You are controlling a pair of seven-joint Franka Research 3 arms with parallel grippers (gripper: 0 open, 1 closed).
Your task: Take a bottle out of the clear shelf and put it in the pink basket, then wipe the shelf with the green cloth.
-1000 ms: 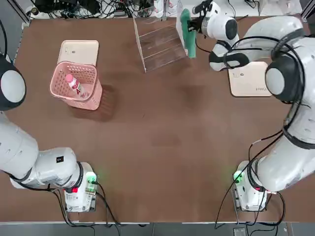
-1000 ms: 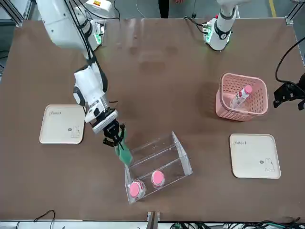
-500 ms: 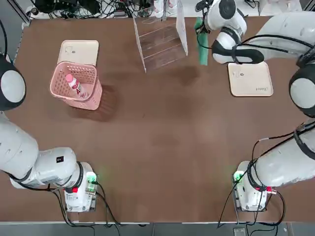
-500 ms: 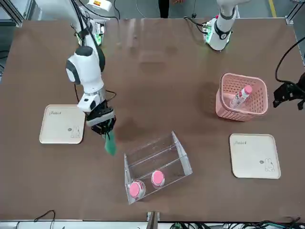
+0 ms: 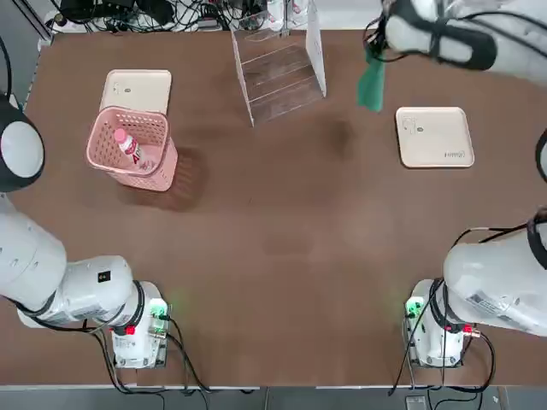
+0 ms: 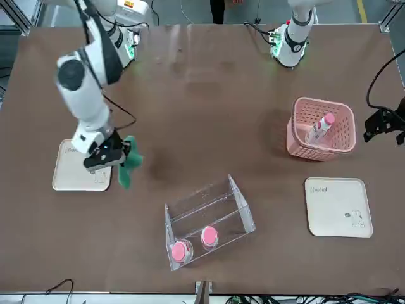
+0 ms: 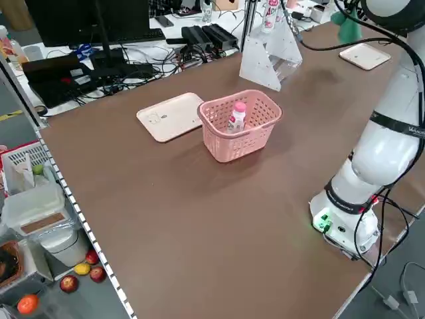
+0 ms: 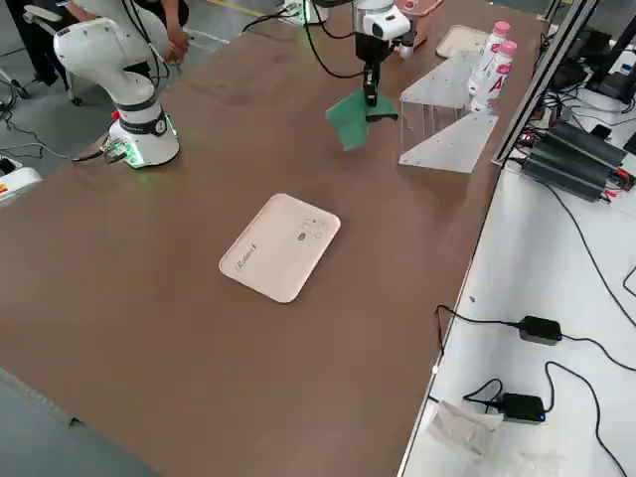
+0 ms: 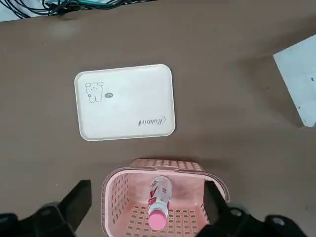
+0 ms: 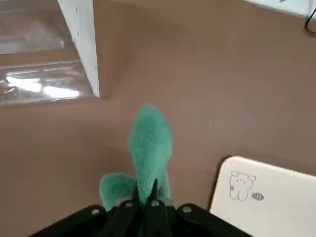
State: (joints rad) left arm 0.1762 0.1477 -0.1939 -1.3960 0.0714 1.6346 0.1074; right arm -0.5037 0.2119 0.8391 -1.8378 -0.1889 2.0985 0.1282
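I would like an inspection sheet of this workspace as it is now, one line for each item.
Surface: brown table, no spills seen.
Job's things: bottle lies in the basket; shelf holds two more bottles; cloth hangs above the table between the shelf and a tray.
Clutter: two cream trays, one beside the basket, one on the right.
Grippers: right gripper shut on the cloth; left gripper open above the basket.
Cables: bundles beyond the far edge.
Surroundings: desk with monitor and boxes.
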